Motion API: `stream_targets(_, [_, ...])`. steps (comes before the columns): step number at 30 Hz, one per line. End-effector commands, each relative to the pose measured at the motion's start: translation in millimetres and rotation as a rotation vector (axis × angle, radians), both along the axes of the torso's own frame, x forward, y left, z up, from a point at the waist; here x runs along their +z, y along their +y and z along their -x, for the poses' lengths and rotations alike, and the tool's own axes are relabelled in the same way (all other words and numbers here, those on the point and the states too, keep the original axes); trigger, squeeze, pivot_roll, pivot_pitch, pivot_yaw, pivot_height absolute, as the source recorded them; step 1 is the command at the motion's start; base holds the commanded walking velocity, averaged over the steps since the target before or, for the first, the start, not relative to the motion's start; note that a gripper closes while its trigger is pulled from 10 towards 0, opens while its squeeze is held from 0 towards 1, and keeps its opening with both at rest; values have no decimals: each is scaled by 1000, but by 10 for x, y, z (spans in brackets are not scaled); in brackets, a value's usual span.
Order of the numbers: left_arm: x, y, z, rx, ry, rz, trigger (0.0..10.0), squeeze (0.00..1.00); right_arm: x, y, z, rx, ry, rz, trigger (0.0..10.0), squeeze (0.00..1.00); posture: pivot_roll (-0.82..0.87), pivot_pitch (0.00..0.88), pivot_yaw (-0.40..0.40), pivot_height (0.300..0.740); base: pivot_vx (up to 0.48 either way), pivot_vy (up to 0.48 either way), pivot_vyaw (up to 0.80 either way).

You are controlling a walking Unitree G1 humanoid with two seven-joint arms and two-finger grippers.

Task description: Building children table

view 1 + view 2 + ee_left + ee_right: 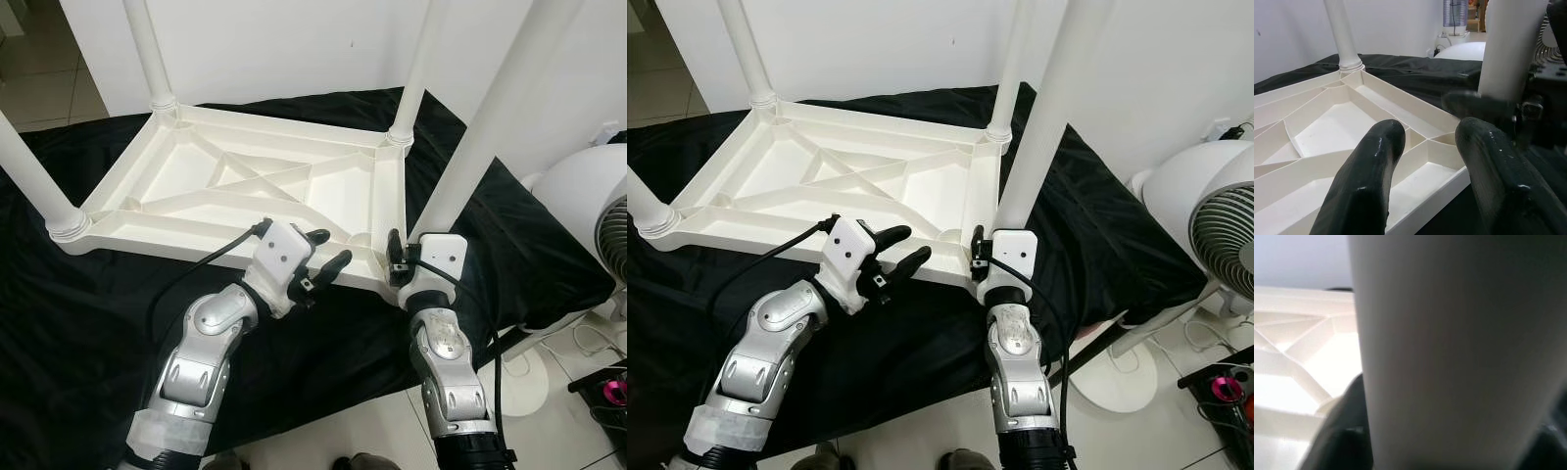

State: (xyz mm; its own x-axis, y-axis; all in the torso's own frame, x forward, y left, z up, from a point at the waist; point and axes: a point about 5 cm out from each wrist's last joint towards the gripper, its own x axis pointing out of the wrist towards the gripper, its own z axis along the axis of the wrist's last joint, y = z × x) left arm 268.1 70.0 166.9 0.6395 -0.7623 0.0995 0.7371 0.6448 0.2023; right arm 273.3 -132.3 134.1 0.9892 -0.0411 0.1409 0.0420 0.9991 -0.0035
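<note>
A black cloth (88,323) covers the surface; on it, beyond both hands, lies the white children's table (245,191) upside down, ribbed underside up, legs standing at its corners; off past the right hand stands a white fan (593,211) on the floor; the near-right leg (490,117) rises straight from the right hand (396,262), which grips its base at the table's near corner, black fingers pressed around it; the left hand (326,252) hovers just at the table's near edge, its two fingers (1366,181) spread apart, pinching nothing.
</note>
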Motion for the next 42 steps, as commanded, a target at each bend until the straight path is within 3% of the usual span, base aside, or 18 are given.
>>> stream_targets(1, [-6, 55, -53, 156, -3, 35, 10000, 0, 13, 6, 5, 17, -2, -14, 10000, 1000, -91, 11, -21, 740, 0, 0, 0])
stream_targets(8, [-32, 25, -34, 135, 1, 27, 10000, 0, 123, -165, 22, 128, -52, -8, 10000, 1000, -98, 10, -15, 740, 0, 0, 0])
stream_targets(9, [-35, 20, -28, 129, 1, 25, 10000, 0, 142, -204, 32, 166, -65, -1, 10000, 784, -98, 10, -15, 740, 0, 0, 0])
stream_targets(11, [-29, 15, -22, 121, 1, 25, 10000, 0, 141, -265, 30, 213, -56, -4, 10000, 784, -94, 13, -16, 740, 0, 0, 0])
stream_targets(12, [-23, 12, -13, 107, 3, 26, 10000, 0, 144, -322, 25, 262, -55, 27, 10000, 0, -93, 13, -15, 740, 0, 0, 0])
stream_targets(17, [-26, 15, -1, 91, 3, 20, 10000, 0, 123, -440, -20, 427, -24, 94, 10000, 0, -98, 14, -11, 740, 0, 0, 0])
stream_targets(20, [-36, 6, -2, 85, 2, 12, 10000, 0, 94, -514, -127, 560, 12, 190, 10000, 0, -96, 14, -9, 740, 0, 0, 0])
stream_targets(27, [-12, -22, -9, 86, -1, 26, 10000, 0, 86, -445, -344, 703, 54, 255, 9961, 0, -88, 11, -9, 740, 0, 0, 0])
stream_targets(28, [-9, -28, -8, 85, -1, 28, 10000, 0, 76, -419, -368, 724, 63, 270, 9490, 0, -88, 11, -9, 740, 0, 0, 0])
stream_targets(30, [-7, -31, -7, 85, -2, 28, 10000, 0, 70, -409, -382, 741, 66, 280, 9490, 0, -88, 11, -9, 740, 0, 0, 0])
stream_targets(31, [-4, -37, -8, 84, -2, 30, 10000, 0, 62, -394, -390, 762, 73, 273, 3137, 0, -84, 12, -13, 740, 0, 0, 0])
stream_targets(32, [-1, -42, -13, 85, -4, 28, 10000, 0, 47, -376, -387, 784, 80, 275, 0, 0, -83, 13, -13, 740, 0, 0, 0])
stream_targets(40, [10, -50, -24, 85, -4, 30, 10000, 0, -21, -361, -354, 832, 96, 269, 0, 0, -81, 19, -16, 740, 0, 0, 0])
stream_targets(41, [14, -49, -24, 86, -4, 30, 10000, 0, -29, -358, -341, 834, 97, 265, 3647, 0, -81, 19, -16, 740, 0, 0, 0])
stream_targets(42, [12, -50, -21, 84, -3, 32, 10000, 0, -43, -357, -328, 824, 99, 259, 3647, 0, -88, 23, -13, 740, 0, 0, 0])
